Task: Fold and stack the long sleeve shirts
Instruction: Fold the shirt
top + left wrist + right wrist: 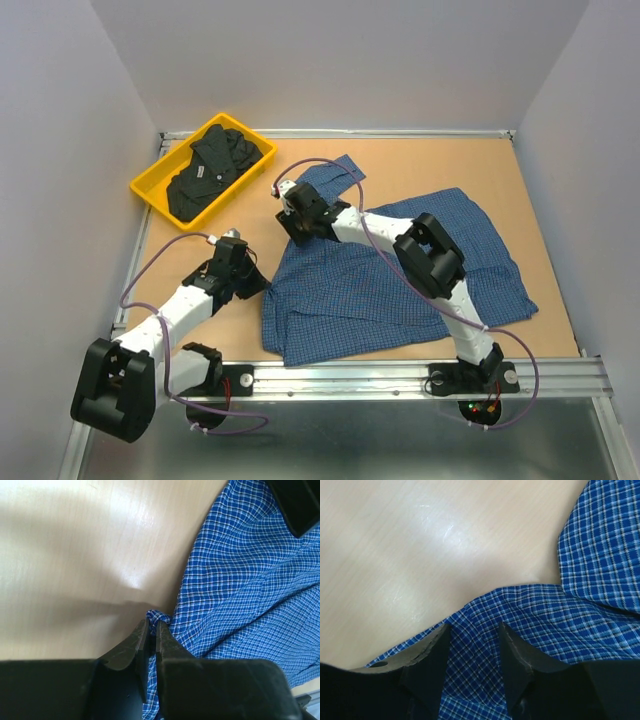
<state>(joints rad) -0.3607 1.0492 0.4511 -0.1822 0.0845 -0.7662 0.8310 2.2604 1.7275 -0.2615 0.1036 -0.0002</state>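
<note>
- Wooden worktop carries the lot, its pale grain showing beside the cloth in both wrist views.
- Across the middle and right sprawls the blue shirt, fine-checked and rumpled, one sleeve reaching toward the far side.
- Over in the far left corner sits the yellow bin, well apart from the blue shirt.
- Inside that bin lies the black shirt, bundled, a small white tag showing.
- Right jaws are spread, tips down on the blue shirt's far left edge, cloth between them.
- Left jaws are pressed nearly together, pinching a small fold at the blue shirt's left edge.
</note>
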